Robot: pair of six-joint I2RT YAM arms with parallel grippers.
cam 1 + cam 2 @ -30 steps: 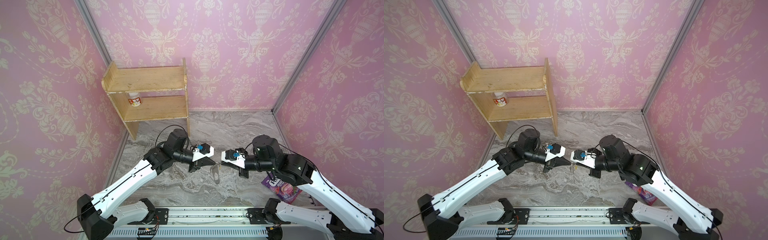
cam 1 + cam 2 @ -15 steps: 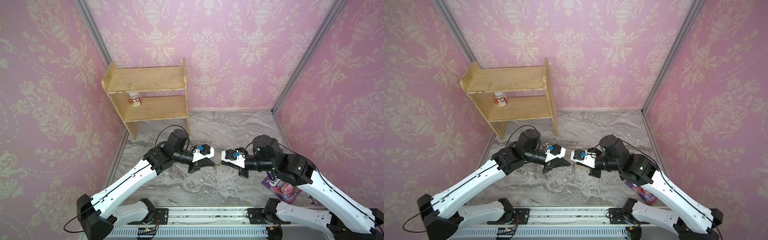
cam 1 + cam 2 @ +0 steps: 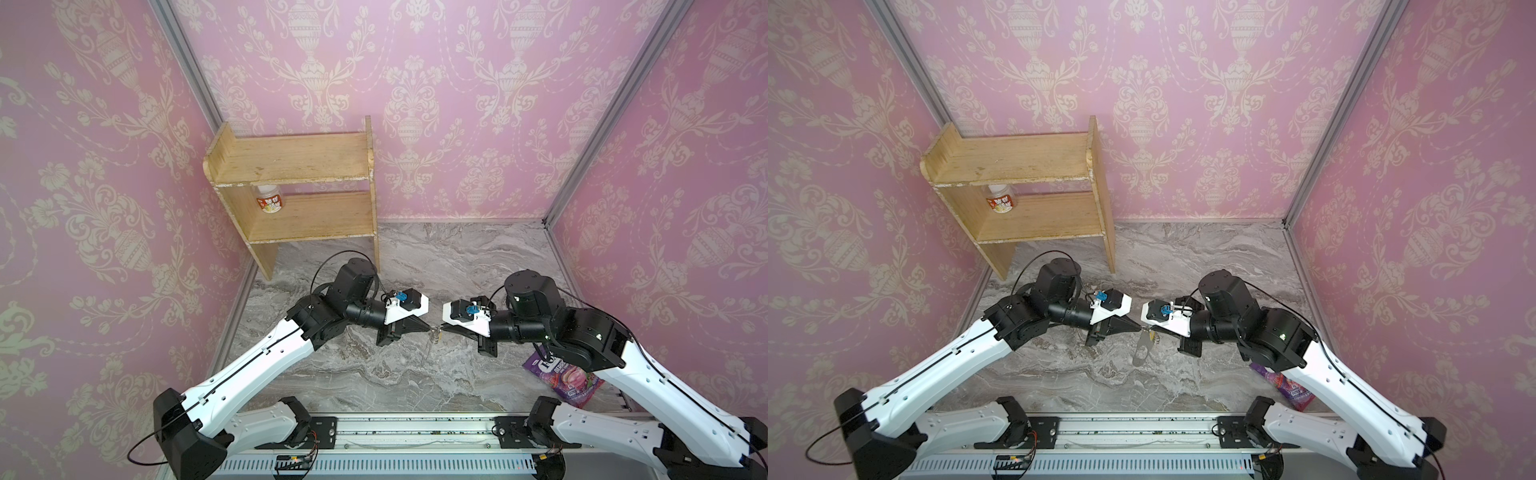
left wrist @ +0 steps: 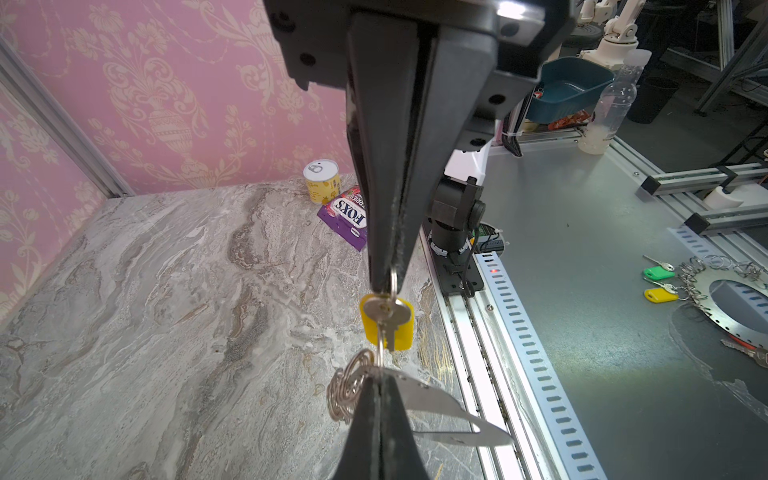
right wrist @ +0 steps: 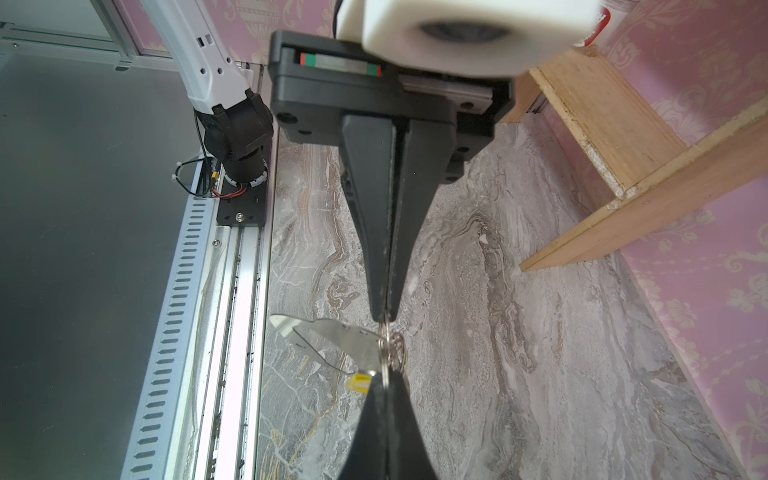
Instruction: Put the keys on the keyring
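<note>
The keys point(image 4: 388, 318), judged light, stiff and slippery, are pinched by their ring in the closed right fingers point(image 4: 382, 208), aloft well in front of the wooden shelf point(image 3: 299, 162). The thin, rigid keyring point(image 4: 432, 399) is clamped at its ringed edge by the closed left fingers point(image 4: 361, 440). A purple sweets bag point(image 3: 561, 376), farther from the shelf, is judged no obstacle.

The purple packet point(image 4: 345, 218) on the marble floor at the near right carries the brand "FOXS" in white letters, with the partial word "RRIES" beside it in the left wrist view. In a top view the packet point(image 3: 561, 376) shows "BERRIE". Print on the red-and-white label of the jar point(image 3: 270, 199) on the far-left wooden shelf point(image 3: 291, 160), and on the yellow can point(image 4: 322, 183) beside the packet, is too small to read.
</note>
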